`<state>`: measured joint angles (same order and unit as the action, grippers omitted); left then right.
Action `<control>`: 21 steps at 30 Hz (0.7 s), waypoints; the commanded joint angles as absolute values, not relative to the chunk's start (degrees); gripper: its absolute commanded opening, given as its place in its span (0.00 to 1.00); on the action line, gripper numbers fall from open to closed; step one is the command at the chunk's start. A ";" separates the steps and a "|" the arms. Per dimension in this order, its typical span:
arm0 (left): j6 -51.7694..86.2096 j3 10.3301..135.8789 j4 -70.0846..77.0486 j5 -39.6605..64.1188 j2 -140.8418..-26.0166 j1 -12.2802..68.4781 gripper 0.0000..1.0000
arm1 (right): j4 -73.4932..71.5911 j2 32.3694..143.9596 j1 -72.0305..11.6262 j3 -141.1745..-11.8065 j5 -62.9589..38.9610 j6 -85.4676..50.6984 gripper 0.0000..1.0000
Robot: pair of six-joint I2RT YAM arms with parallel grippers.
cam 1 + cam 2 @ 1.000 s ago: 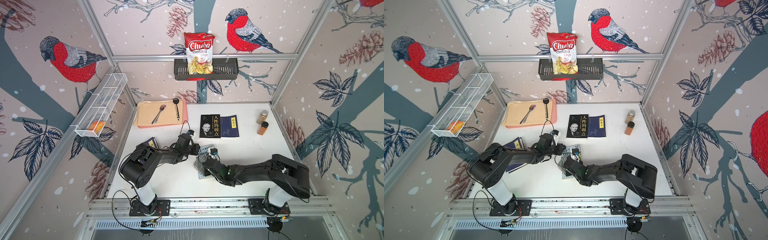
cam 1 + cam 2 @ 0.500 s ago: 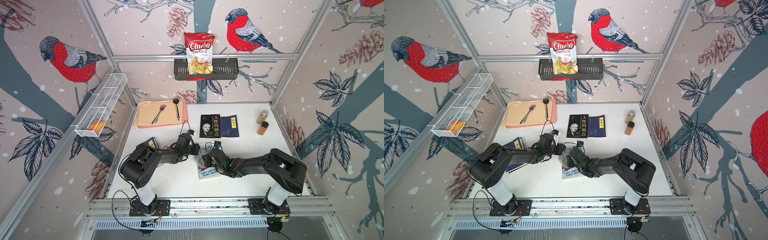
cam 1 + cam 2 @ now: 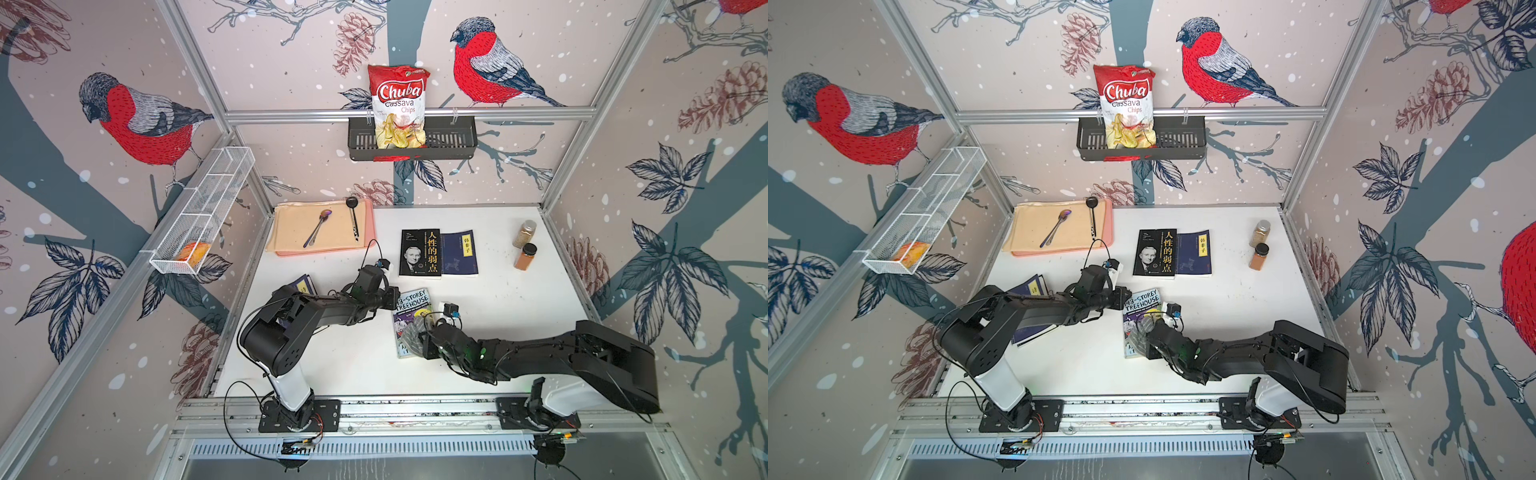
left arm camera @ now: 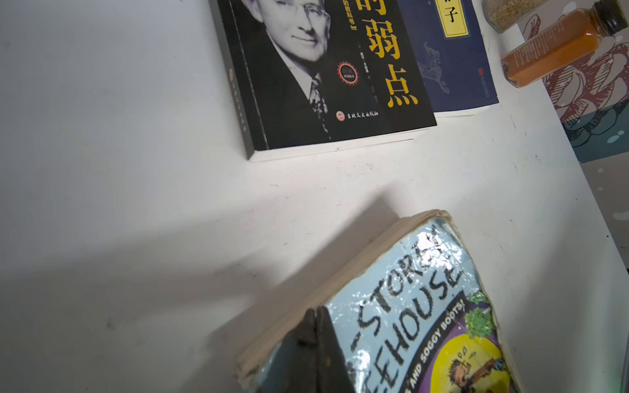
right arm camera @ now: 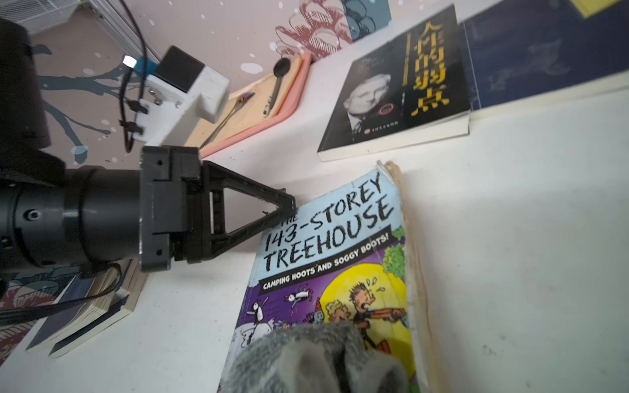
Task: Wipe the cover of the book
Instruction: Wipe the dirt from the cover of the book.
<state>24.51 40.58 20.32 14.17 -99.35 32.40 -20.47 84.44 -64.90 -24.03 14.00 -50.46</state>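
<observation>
Clamped on a grey cloth (image 5: 316, 357), the right gripper (image 3: 419, 338) sweeps back to the near half of the book (image 5: 343, 282) at mid-table (image 3: 498, 316), baring its title (image 5: 326, 231) again, while the pinched-closed left gripper (image 5: 287, 204) apparently pins the far-left corner, so wiping is well under way.
</observation>
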 commanded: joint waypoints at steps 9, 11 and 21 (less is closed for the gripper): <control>22.29 39.59 4.65 9.32 -100.28 32.01 0.00 | -3.44 99.22 -53.51 -32.83 12.61 -38.43 0.10; 22.07 39.89 4.66 9.40 -100.70 31.80 0.00 | -1.70 95.75 -55.32 -29.24 13.93 -41.09 0.11; 21.25 41.48 4.10 9.49 -102.41 31.46 0.00 | 4.64 82.50 -62.33 -19.86 14.44 -51.91 0.13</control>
